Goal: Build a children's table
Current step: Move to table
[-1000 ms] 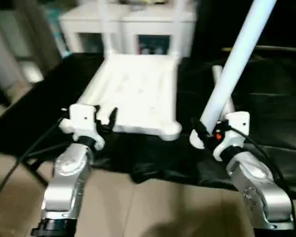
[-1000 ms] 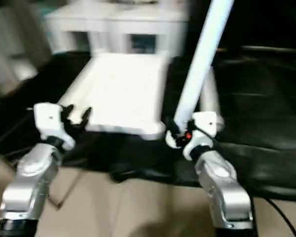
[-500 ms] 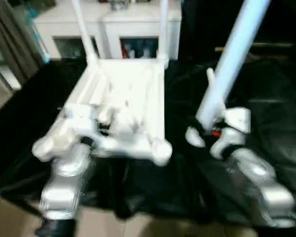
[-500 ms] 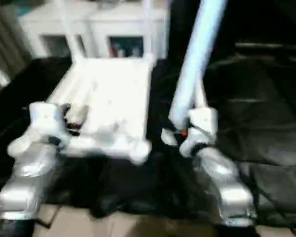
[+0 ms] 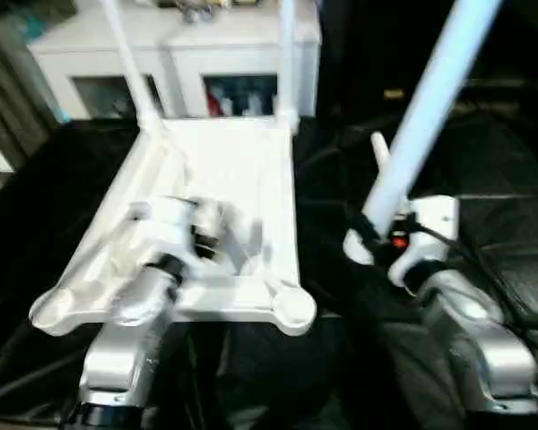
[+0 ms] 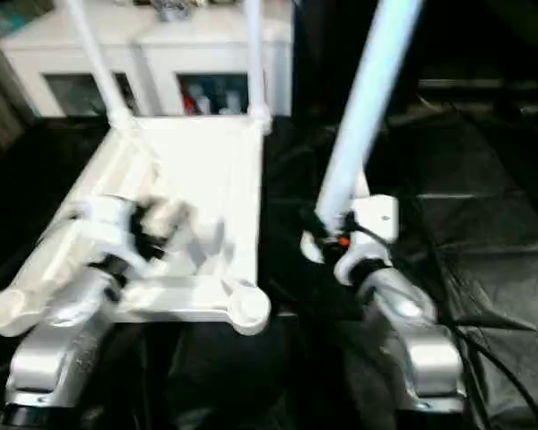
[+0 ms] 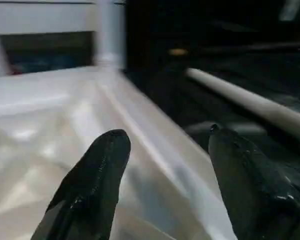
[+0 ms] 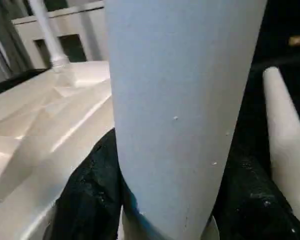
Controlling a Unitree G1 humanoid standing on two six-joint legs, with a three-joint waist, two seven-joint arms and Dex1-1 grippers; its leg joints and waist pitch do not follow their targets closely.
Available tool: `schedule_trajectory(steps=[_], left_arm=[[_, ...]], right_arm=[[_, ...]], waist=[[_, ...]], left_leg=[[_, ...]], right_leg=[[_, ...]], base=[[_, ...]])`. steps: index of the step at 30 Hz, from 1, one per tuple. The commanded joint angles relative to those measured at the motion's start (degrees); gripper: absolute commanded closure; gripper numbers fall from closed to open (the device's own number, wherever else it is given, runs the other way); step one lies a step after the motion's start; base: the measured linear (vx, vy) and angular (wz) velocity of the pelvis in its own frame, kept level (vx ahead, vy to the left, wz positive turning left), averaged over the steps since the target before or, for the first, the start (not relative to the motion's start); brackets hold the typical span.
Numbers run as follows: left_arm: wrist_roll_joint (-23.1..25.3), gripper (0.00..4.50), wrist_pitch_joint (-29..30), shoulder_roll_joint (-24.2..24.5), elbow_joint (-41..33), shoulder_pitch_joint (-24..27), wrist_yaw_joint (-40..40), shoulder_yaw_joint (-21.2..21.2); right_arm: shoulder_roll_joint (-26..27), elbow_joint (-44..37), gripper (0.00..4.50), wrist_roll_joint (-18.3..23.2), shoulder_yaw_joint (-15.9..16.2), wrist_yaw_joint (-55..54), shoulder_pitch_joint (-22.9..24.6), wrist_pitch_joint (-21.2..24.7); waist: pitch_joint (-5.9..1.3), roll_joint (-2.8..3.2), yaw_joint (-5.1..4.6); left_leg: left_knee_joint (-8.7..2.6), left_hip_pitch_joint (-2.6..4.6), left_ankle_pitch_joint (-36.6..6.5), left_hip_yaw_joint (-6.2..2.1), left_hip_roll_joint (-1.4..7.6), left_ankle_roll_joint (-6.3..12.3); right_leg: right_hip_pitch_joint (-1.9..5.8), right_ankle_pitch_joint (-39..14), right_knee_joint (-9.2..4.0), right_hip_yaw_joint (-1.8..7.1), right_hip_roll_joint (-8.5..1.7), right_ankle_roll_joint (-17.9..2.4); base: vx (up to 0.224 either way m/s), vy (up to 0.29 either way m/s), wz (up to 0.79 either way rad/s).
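Reaching further forward than a second ago, the left gripper (image 7: 160,175) now hangs open-fingered over the upturned tabletop (image 5: 242,161) on the black-draped bench (image 5: 511,179), above its near edge. Beside the tabletop's right edge, the right gripper (image 5: 369,235) still clasps a steeply raised leg (image 5: 430,107).

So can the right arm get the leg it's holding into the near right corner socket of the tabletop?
Probably yes: the right gripper holds the leg just beside that open socket, with nothing between them.
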Motion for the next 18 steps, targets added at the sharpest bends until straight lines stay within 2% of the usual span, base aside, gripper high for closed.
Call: schedule_trajectory(steps=[1, 2, 3, 4, 5, 6, 7, 8, 9, 10, 11, 12, 13, 14, 15, 16, 17, 18], left_arm=[[-2.40, 1.18, 0.01, 3.44, -0.59, 0.33, -8.39, -0.94], [-2.40, 1.15, 0.01, 3.44, -0.59, 0.33, -8.39, -0.94], [-2.62, 1.08, 0.59, 6.86, 0.69, -0.80, -15.21, -3.30], [-2.94, 0.99, 1.20, 7.73, 1.05, -1.16, -17.11, -3.90], [-3.26, 0.89, 2.20, 10.09, 2.13, -2.32, -21.71, -5.81], [-2.47, 0.82, 1.89, 11.89, 3.45, -3.64, -24.74, -7.61], [-1.83, 0.78, 1.48, 12.57, 4.18, -4.27, -25.86, -8.38], [-0.67, 0.74, 0.74, 13.37, 5.23, -5.15, -27.17, -9.44], [-0.29, 0.66, 0.58, 13.92, 5.88, -5.76, -28.37, -10.11], [0.31, 0.66, 0.40, 15.22, 7.30, -7.14, -31.18, -11.58], [1.92, 0.86, -0.81, 16.08, 9.13, -8.54, -32.43, -12.70], [3.32, 0.98, -2.04, 16.63, 10.73, -9.68, -33.28, -13.52], [4.52, 1.07, -3.04, 17.21, 12.22, -10.74, -34.46, -14.39], [5.88, 1.05, -4.42, 18.04, 14.35, -12.23, -36.19, -15.52], [7.15, 1.07, -6.06, 18.65, 16.90, -13.90, -37.66, -16.52], [7.66, 1.26, -6.69, 18.94, 18.08, -14.70, -38.47, -16.99], [8.03, 1.42, -7.14, 19.16, 18.94, -15.29, -39.07, -17.34], [9.14, 1.42, -9.07, 19.79, 22.19, -17.57, -41.35, -18.47]], right_arm=[[-1.24, -3.91, 2.57, 3.37, 1.12, 4.45, 0.27, 1.16], [-1.24, -3.91, 2.57, 3.37, 1.12, 4.45, 0.27, 1.16], [-3.84, -3.81, 2.57, 4.02, 2.20, 8.78, 0.61, 0.83], [-4.60, -3.63, 2.57, 4.06, 2.54, 10.00, 0.65, 0.62], [-6.65, -3.13, 2.57, 4.20, 3.39, 13.21, 0.70, 0.35], [-8.26, -2.71, 2.57, 4.38, 3.97, 15.74, 0.65, 0.27], [-8.88, -2.48, 2.57, 4.23, 4.22, 16.65, 0.61, -0.05], [-9.69, -2.14, 2.57, 3.95, 4.59, 17.79, 0.55, -0.46], [-10.19, -1.94, 2.57, 3.89, 4.76, 18.57, 0.55, -0.61], [-11.22, -1.57, 2.57, 3.74, 5.08, 20.15, 0.61, -0.87], [-11.92, -1.26, 2.57, 3.37, 5.37, 21.08, 0.65, -1.26], [-12.43, -1.01, 2.57, 3.16, 5.52, 21.67, 0.69, -1.52], [-12.79, -0.79, 2.57, 3.01, 5.65, 22.07, 0.71, -1.71], [-13.33, -0.48, 2.57, 3.08, 5.86, 22.65, 0.69, -2.07], [-13.66, -0.17, 2.57, 2.98, 6.00, 23.12, 0.68, -2.57], [-13.74, -0.06, 2.57, 2.97, 6.06, 23.30, 0.70, -2.74], [-13.80, 0.02, 2.57, 2.97, 6.10, 23.43, 0.72, -2.86], [-13.77, 0.03, 2.57, 2.86, 6.32, 23.77, 0.94, -3.14]], waist=[[-3.19, -0.11, 0.48], [-3.09, 0.08, 0.35], [-2.82, 0.44, 0.27], [-2.36, 0.58, 0.32], [-1.47, 0.90, 0.33], [-0.98, 0.29, 0.47], [-0.77, 0.22, 0.67], [-0.30, 0.23, 0.62], [-0.57, -0.07, 0.61], [-0.82, -0.24, 0.79], [-1.35, -0.27, 1.03], [-1.46, -0.14, 1.05], [-1.60, 0.14, 1.02], [-1.80, 0.39, 0.99], [-1.66, 0.12, 0.87], [-1.81, 0.24, 0.80], [-1.93, 0.37, 0.75], [-2.14, 0.79, 0.76]], left_leg=[[-4.77, 1.52, 2.43, -1.54, 5.98, -0.21], [-5.01, 1.77, 0.54, -1.68, 6.29, -0.35], [-5.34, 1.86, -1.43, -1.67, 6.44, -0.49], [-5.98, 2.10, -7.53, -1.59, 6.75, -0.30], [-6.84, 2.13, -16.15, -1.07, 6.90, -0.87], [-7.25, 2.58, -22.77, -0.43, 7.11, -2.01], [-7.38, 3.06, -25.33, 0.04, 7.20, -2.70], [-7.43, 3.76, -29.06, 0.60, 7.22, -4.18], [-7.39, 3.82, -28.39, 0.64, 7.21, -4.43], [-7.77, 3.37, -24.97, 0.97, 7.27, -3.83], [-7.85, 3.02, -20.00, 1.24, 7.49, -2.71], [-7.81, 2.94, -17.72, 1.41, 7.53, -2.18], [-7.66, 2.70, -14.57, 1.61, 7.54, -1.31], [-7.61, 2.51, -13.63, 1.74, 7.53, -0.80], [-7.81, 2.22, -14.57, 1.78, 7.42, -0.33], [-7.85, 2.28, -16.47, 1.79, 7.28, -0.48], [-7.85, 2.33, -16.50, 1.68, 7.46, -0.68], [-7.73, 2.32, -15.67, 1.63, 7.53, -0.69]], right_leg=[[3.93, 21.24, -3.07, 0.30, -2.87, -10.27], [3.77, 17.17, -3.19, 0.20, -2.87, -11.74], [3.58, 13.84, -3.36, 0.16, -2.93, -12.97], [3.48, 6.40, -4.12, 0.24, -3.11, -14.47], [3.27, -2.44, -4.77, 0.59, -3.39, -15.22], [2.86, -11.47, -5.72, 0.97, -3.77, -14.70], [2.45, -16.22, -6.23, 1.15, -3.94, -14.07], [1.86, -25.21, -7.30, 1.44, -4.30, -12.35], [2.09, -26.98, -7.41, 1.52, -4.46, -11.65], [2.48, -26.63, -7.54, 1.63, -4.64, -10.85], [2.79, -22.60, -7.19, 1.65, -4.76, -11.08], [2.65, -19.68, -7.07, 1.58, -4.60, -11.69], [2.73, -14.53, -6.72, 1.42, -4.36, -12.95], [3.03, -11.45, -6.27, 1.26, -4.47, -14.15], [3.09, -12.11, -6.51, 1.13, -4.37, -14.15], [2.93, -13.82, -6.49, 1.06, -4.28, -14.06], [2.89, -12.69, -6.46, 1.10, -4.41, -14.52], [2.97, -10.60, -6.13, 1.12, -4.48, -15.03]], base=[[0.000, 0.000, 0.00], [0.000, 0.000, 0.00], [-0.060, -0.002, 0.04], [-0.082, -0.008, 0.05], [-0.082, -0.008, 0.05], [-0.078, -0.011, 0.07], [-0.093, -0.009, 0.10], [-0.093, -0.009, 0.10], [-0.085, -0.005, 0.06], [0.000, 0.000, 0.00], [0.000, 0.000, 0.00], [0.000, 0.000, 0.00], [0.000, 0.000, 0.00], [0.000, 0.000, 0.00], [0.000, 0.000, 0.00], [0.000, 0.000, 0.00], [0.000, 0.000, 0.00], [0.000, 0.000, 0.00]])
